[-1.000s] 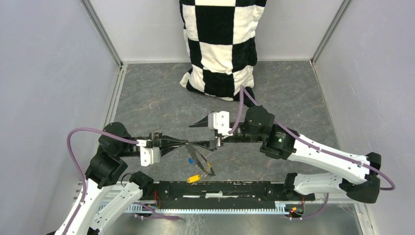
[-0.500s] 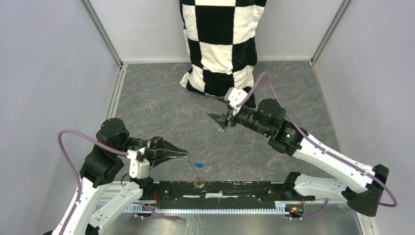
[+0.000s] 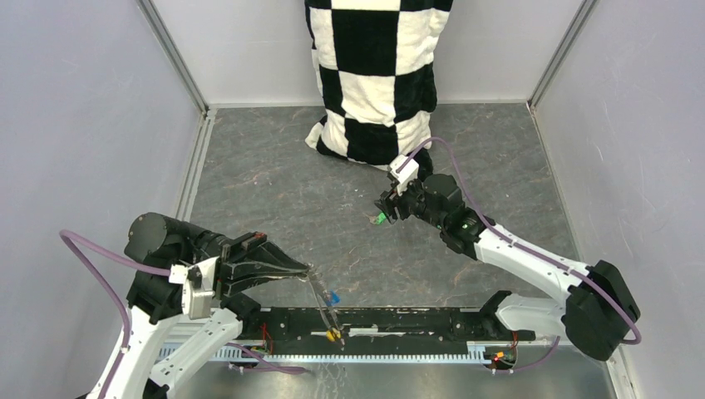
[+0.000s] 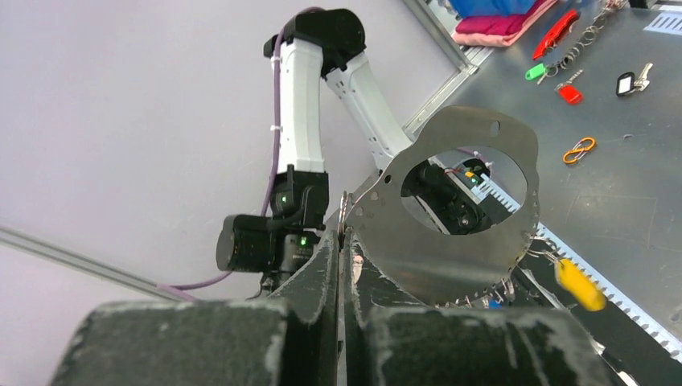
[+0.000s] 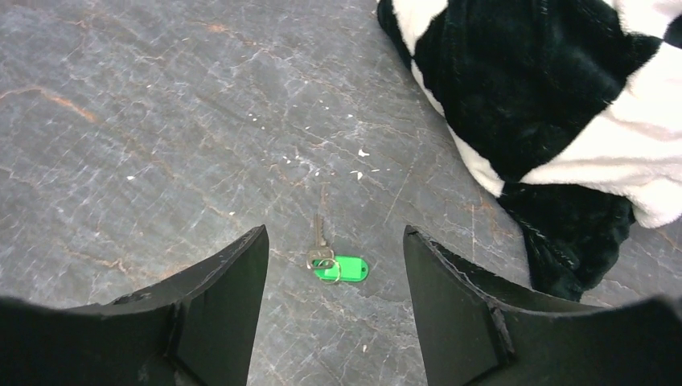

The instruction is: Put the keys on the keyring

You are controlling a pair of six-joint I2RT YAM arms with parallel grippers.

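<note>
My left gripper [image 3: 308, 270] is shut on the top edge of the keyring [image 3: 320, 291], a grey flat loop [image 4: 450, 201] that hangs from its tips [image 4: 341, 241]. A blue key [image 3: 334, 296] and a yellow key [image 3: 332, 335] dangle from the keyring; in the left wrist view the yellow tag [image 4: 579, 284] hangs low at the right. The green key [image 3: 380, 219] lies flat on the grey floor near the checkered cloth. My right gripper [image 3: 382, 208] hovers well above it, open. In the right wrist view the green key [image 5: 338, 267] lies between the spread fingers of the right gripper [image 5: 334, 241], untouched.
A black-and-white checkered cloth [image 3: 374, 75] hangs at the back and reaches the floor just right of the green key [image 5: 563, 121]. A black rail [image 3: 399, 320] runs along the near edge under the hanging keys. Grey walls close in both sides.
The right arm swung from the keyring at the centre back toward the cloth, and its jaws widened over the green key. The left arm drew back toward the near left with the keyring.
</note>
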